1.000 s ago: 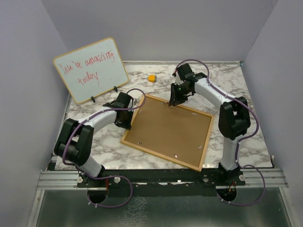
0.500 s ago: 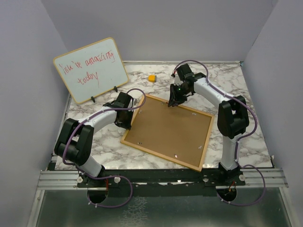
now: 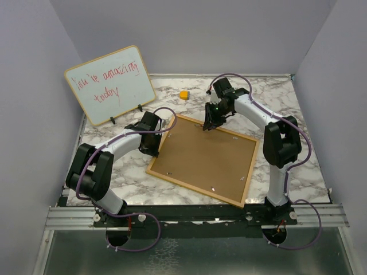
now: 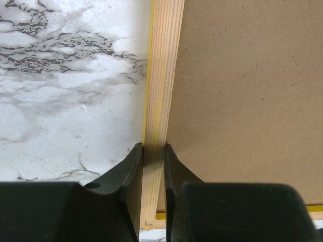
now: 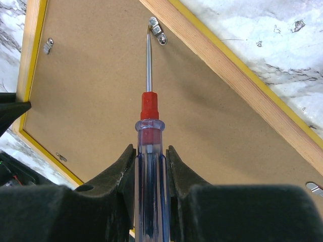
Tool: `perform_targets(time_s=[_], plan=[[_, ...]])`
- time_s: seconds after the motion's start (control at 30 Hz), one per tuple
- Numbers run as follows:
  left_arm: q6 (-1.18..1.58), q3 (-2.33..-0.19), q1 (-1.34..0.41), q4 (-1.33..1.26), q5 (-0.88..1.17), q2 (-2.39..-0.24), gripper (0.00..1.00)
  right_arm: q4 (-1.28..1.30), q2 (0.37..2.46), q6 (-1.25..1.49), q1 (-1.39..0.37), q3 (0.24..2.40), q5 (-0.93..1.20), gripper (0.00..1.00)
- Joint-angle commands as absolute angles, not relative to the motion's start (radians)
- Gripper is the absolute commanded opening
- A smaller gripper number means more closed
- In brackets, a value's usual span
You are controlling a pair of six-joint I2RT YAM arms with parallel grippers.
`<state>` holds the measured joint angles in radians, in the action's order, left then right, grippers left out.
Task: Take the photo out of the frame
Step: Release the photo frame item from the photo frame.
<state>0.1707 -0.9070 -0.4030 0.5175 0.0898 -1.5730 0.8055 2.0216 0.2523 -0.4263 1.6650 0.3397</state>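
The frame (image 3: 203, 157) lies face down on the marble table, its brown back up and a thin yellow border around it. The photo is hidden under that back. My left gripper (image 3: 153, 149) is shut on the frame's left edge; in the left wrist view the fingers (image 4: 132, 161) pinch the wooden rail (image 4: 161, 75). My right gripper (image 3: 211, 121) is shut on a screwdriver (image 5: 150, 151) with a clear blue handle and a red collar. The screwdriver's tip touches a small metal clip (image 5: 157, 30) by the frame's far rail.
A whiteboard (image 3: 110, 85) with red handwriting leans at the back left. A small yellow object (image 3: 183, 94) lies on the table behind the frame. More clips (image 5: 48, 45) (image 5: 314, 188) sit on the back. Grey walls close in three sides.
The right gripper with the screwdriver has edged slightly to the left over the frame's far rail. The left gripper and the frame have not moved.
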Motion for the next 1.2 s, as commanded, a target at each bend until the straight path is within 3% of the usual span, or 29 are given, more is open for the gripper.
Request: perform_targets(time_s=[0.0,0.27,0.4,0.6,1.17], plan=[[0.17,-0.893,-0.41,0.505,0.11,-1.619,0.06,0.832,2.01,0.235,-0.428,1.669,0.367,0.0],[0.164,-0.889,-0.41,0.499,0.142,-1.603,0.07,0.791,1.936,0.292,-0.427,1.629,0.274,0.0],[0.163,-0.885,-0.411,0.493,0.145,-1.588,0.16,0.836,1.944,0.185,-0.421,1.64,0.25,0.01],[0.164,-0.887,-0.411,0.492,0.144,-1.586,0.19,0.911,1.993,0.087,-0.419,1.703,0.266,0.01],[0.164,-0.887,-0.41,0.492,0.145,-1.587,0.21,0.992,2.076,0.008,-0.42,1.797,0.244,0.0]])
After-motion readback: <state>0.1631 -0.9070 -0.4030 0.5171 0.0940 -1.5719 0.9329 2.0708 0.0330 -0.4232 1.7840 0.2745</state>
